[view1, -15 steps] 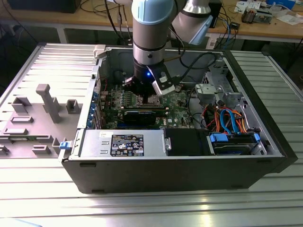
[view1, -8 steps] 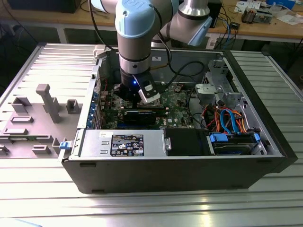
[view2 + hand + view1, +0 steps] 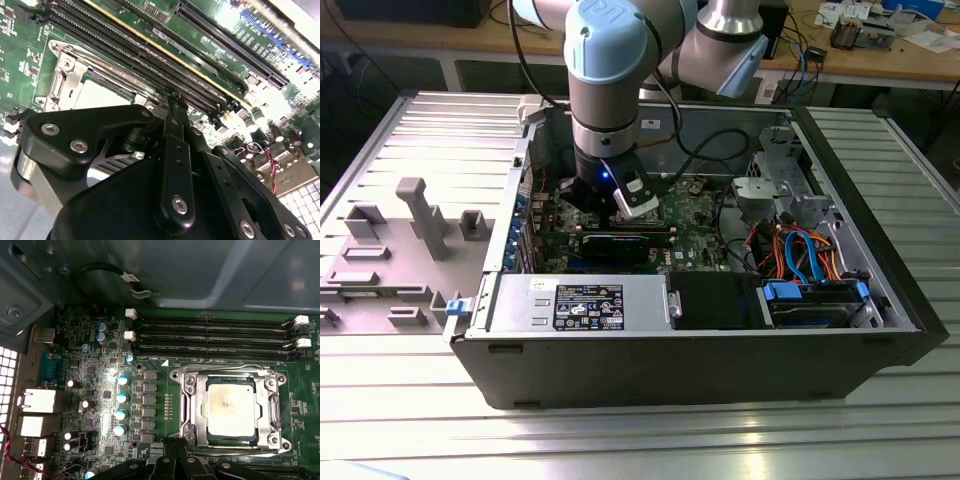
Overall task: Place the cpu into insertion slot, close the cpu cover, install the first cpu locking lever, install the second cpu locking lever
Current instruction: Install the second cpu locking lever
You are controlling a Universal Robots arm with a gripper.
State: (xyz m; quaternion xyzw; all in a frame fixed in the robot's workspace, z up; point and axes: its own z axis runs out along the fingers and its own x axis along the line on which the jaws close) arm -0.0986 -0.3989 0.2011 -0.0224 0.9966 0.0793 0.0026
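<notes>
In the first wrist view the cpu (image 3: 231, 407), a silvery-grey square with a faint stain, lies flat in its socket on the green motherboard (image 3: 150, 365). The cpu cover (image 3: 199, 410), a silvery metal frame, lies down around it. Thin wire locking levers run along two opposite sides of the socket (image 3: 225, 369) (image 3: 240, 454); whether they are latched I cannot tell. My gripper (image 3: 175, 442) hovers by a socket corner, fingers together and holding nothing. In the second wrist view the black gripper (image 3: 174, 102) stands just beside the cover (image 3: 65, 80). In the exterior view the gripper (image 3: 610, 198) reaches down into the open computer case (image 3: 720, 370).
Black memory slots (image 3: 210, 335) run close beside the socket. Capacitors (image 3: 121, 397) and rear ports (image 3: 37, 400) sit on the other side. The case also holds a long black card (image 3: 620, 243), a power supply (image 3: 580, 305), a drive bay with blue and orange cables (image 3: 810, 260). A grey fixture plate (image 3: 410, 230) lies beside the case.
</notes>
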